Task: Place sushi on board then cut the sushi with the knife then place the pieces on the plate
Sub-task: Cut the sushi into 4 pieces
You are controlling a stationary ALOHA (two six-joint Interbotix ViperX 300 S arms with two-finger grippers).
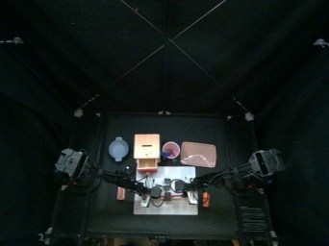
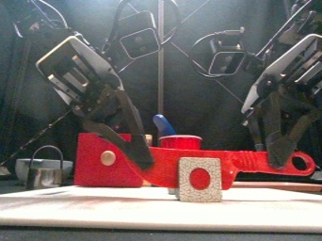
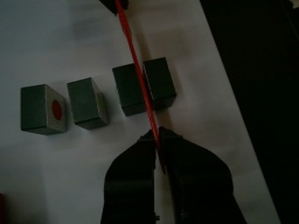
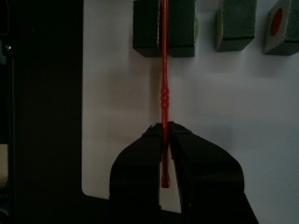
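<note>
The red toy knife (image 2: pixel 233 162) lies level above the white cutting board (image 2: pixel 75 209), held at both ends. My left gripper (image 3: pixel 155 136) is shut on one end and my right gripper (image 4: pixel 165 131) is shut on the handle end. Seen edge-on, the red blade (image 3: pixel 132 52) runs between two dark green sushi blocks (image 3: pixel 142 85). Two more sushi pieces (image 3: pixel 87 103) (image 3: pixel 45 109) stand beside them on the board. From the front, one piece shows a white face with a red centre (image 2: pixel 199 179). The pink tray (image 1: pixel 198 152) lies behind the board on the right.
The wooden box (image 1: pixel 146 149) with its red drawer front (image 2: pixel 107 160) stands behind the board. A red cup (image 2: pixel 183 142) holding a blue knife is behind the red knife. The blue-grey bowl (image 1: pixel 118 147) sits back left, and a metal cutter (image 2: pixel 45 169) at the far left.
</note>
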